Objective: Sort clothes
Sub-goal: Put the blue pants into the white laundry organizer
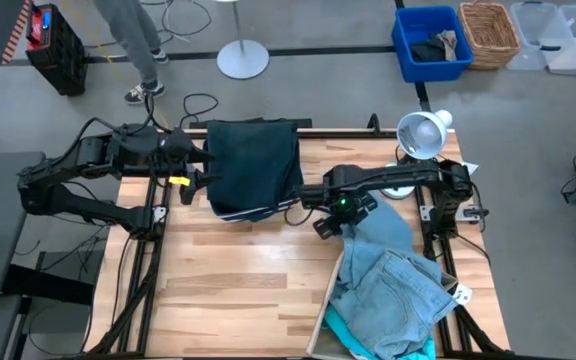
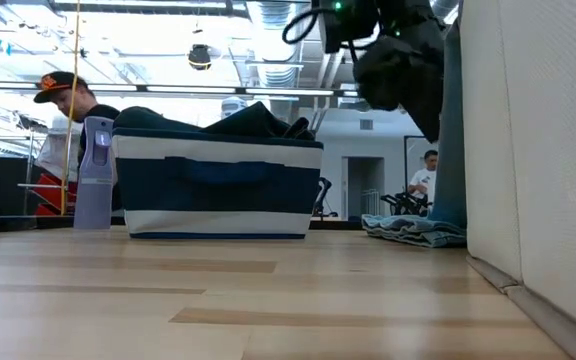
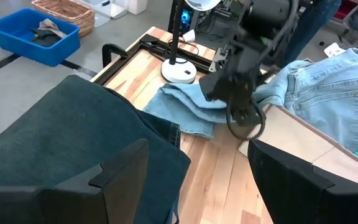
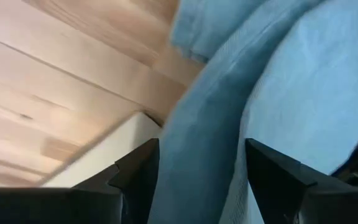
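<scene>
Dark navy-teal clothes (image 1: pixel 253 160) lie heaped over the dark striped bin (image 2: pixel 218 195) at the table's far middle. My left gripper (image 1: pixel 200 170) is open at their left edge, and one finger (image 3: pixel 114 180) stands over the dark cloth (image 3: pixel 73 143). My right gripper (image 1: pixel 330 222) is raised over the table and part open over the pale grey-blue jeans (image 1: pixel 388 280). The jeans spill out of the beige fabric box (image 1: pixel 323 320) at the near right. A bright turquoise garment (image 1: pixel 348 338) lies in the box under the jeans. A small black garment shows in the blue crate off the table. My right gripper has a thick bunched fold of the jeans (image 4: pixel 201 143) between its two fingers, which point down from above. That part drapes over the box wall (image 2: pixel 453 130). The jeans' end lies on the table (image 2: pixel 413 228). Whether my left gripper touches the dark cloth, I cannot tell.
A desk lamp (image 1: pixel 423 135) stands at the table's far right corner. Bare wood (image 1: pixel 238 290) lies in front of the bin. Off the table are a blue crate (image 1: pixel 433 45) and a wicker basket (image 1: pixel 488 30). A person (image 1: pixel 133 40) stands beyond the far left.
</scene>
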